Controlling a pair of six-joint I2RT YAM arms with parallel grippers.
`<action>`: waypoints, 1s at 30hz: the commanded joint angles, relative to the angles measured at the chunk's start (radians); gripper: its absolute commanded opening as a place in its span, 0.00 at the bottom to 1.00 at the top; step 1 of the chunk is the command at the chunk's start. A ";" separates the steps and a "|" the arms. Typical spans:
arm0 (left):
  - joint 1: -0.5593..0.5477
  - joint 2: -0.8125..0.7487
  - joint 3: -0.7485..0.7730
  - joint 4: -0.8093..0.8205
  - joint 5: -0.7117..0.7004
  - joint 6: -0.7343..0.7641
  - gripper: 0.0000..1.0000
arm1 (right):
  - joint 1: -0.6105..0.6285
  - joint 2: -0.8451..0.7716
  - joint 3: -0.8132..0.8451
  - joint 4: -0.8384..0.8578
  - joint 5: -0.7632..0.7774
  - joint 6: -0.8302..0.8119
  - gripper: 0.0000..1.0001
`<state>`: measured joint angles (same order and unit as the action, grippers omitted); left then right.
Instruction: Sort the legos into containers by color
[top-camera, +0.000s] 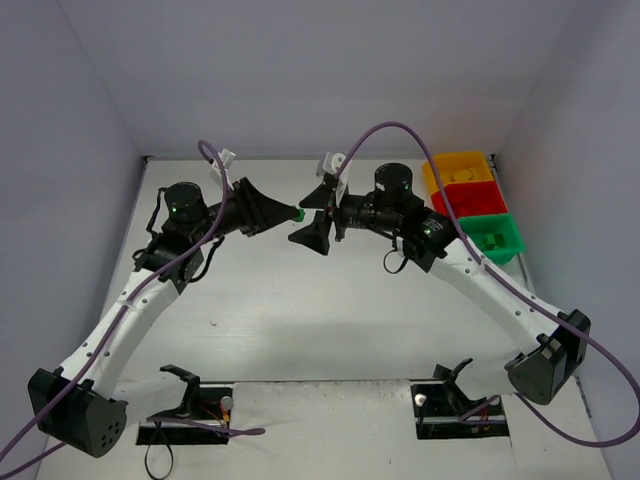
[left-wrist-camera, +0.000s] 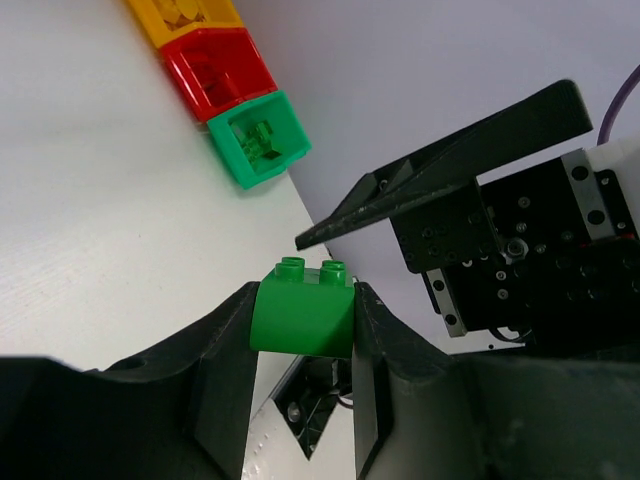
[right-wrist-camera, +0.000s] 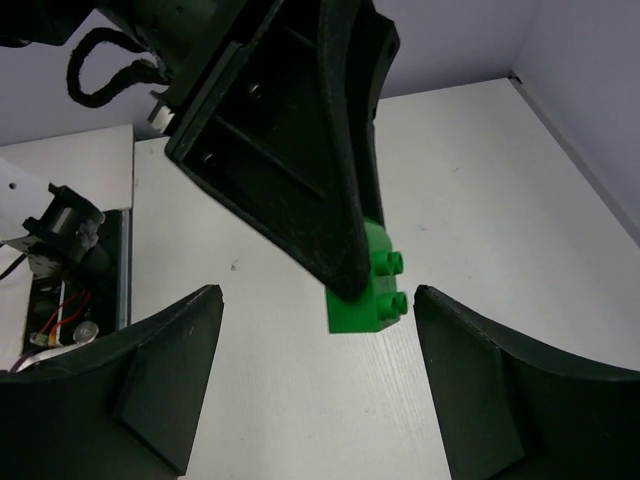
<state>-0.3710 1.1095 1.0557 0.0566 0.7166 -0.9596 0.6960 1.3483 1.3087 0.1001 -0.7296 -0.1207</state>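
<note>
My left gripper (top-camera: 297, 213) is shut on a small green lego (top-camera: 299, 213) and holds it in the air over the middle of the table. The lego (left-wrist-camera: 303, 312) sits squarely between the left fingers, studs pointing away. My right gripper (top-camera: 316, 213) is open and faces the left one. In the right wrist view, the lego (right-wrist-camera: 365, 295) hangs between the right fingertips (right-wrist-camera: 470, 340) without touching them. The yellow-orange bin (top-camera: 455, 158), red bin (top-camera: 480, 205) and green bin (top-camera: 490, 257) stand in a row at the far right; green legos lie in the green bin (left-wrist-camera: 235, 170).
Purple cables (top-camera: 390, 130) arch over both arms. The enclosure walls close the table at the back and sides, and the bins sit against the right wall. Two black mounts (top-camera: 190, 400) stand at the near edge.
</note>
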 joint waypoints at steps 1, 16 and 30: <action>0.006 -0.042 0.064 0.008 0.032 -0.028 0.14 | 0.011 0.031 0.087 0.072 0.042 -0.040 0.72; 0.007 -0.057 0.064 -0.017 0.027 -0.015 0.21 | 0.016 0.069 0.104 0.058 0.088 -0.077 0.00; 0.017 -0.134 0.107 -0.454 -0.359 0.334 0.75 | -0.269 -0.073 -0.208 -0.052 0.706 0.191 0.00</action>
<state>-0.3614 1.0309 1.1149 -0.3023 0.4931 -0.7540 0.4911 1.3678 1.1366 0.0475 -0.2920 -0.0498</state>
